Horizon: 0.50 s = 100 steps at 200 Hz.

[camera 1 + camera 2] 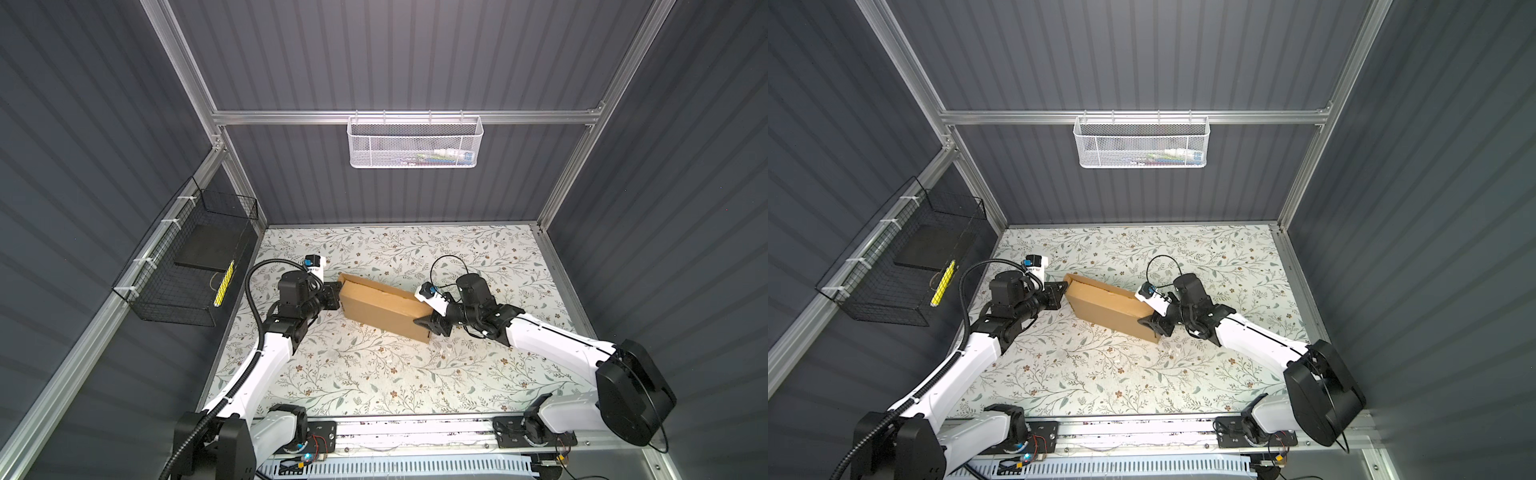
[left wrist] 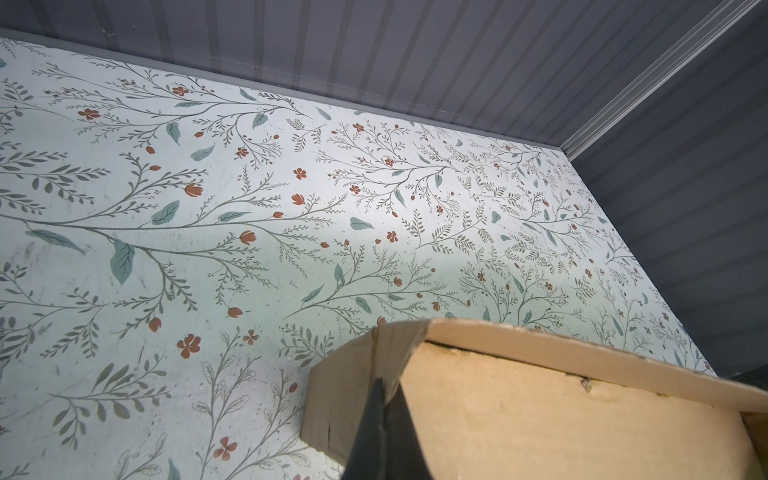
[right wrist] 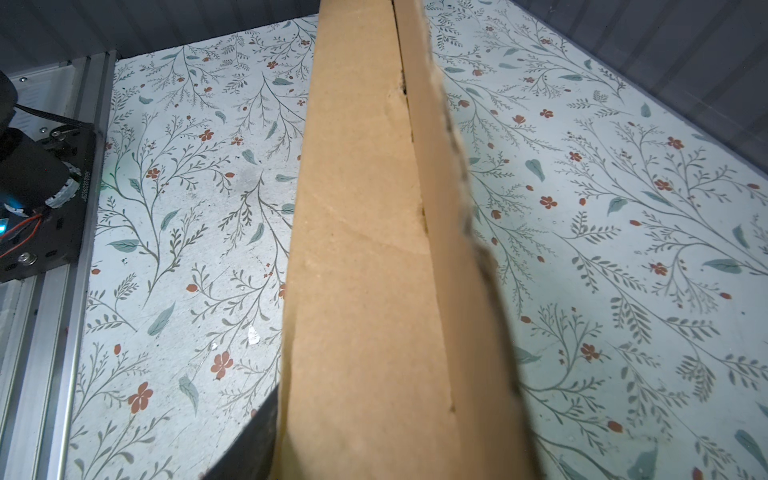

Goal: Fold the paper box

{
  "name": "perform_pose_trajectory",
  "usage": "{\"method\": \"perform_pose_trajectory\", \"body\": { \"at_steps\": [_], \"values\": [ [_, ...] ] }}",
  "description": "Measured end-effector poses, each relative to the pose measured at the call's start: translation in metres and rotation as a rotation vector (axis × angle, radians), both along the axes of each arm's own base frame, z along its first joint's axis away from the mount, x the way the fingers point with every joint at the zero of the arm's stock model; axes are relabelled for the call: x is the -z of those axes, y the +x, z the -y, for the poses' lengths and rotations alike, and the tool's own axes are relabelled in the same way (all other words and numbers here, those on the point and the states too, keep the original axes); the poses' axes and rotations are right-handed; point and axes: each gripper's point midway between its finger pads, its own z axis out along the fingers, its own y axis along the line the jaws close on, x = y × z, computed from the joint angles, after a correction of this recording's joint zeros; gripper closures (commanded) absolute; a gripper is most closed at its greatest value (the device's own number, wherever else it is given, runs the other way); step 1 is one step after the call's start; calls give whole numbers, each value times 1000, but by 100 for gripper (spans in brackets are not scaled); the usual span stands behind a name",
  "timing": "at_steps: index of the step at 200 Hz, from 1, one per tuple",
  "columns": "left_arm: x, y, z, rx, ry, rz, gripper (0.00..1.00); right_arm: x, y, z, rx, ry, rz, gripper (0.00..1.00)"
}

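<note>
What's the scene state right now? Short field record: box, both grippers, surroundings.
paper box: formed into a shallow box, lid down, one long seam slightly gaping; held askew above the table
left gripper: shut, tips against the box's left end
right gripper: astride the box's right end, one finger flush on its face; still part open
left wall: black wire basket holding a black slab
back rail: white mesh basket

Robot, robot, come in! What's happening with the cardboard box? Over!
Left pincer shut, nosed against one end. Right pincer straddles the other end. Paper box closed up, on edge between them. Nothing in the way, over.
</note>
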Motion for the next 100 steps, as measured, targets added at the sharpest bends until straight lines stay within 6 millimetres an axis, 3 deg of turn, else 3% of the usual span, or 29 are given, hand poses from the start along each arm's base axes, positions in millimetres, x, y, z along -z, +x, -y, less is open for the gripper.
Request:
{"method": "perform_pose_trajectory", "body": {
  "at_steps": [100],
  "values": [
    [3, 2, 0, -9, 0, 36, 100, -2, 5, 3, 30, 19, -14, 39]
  ]
}}
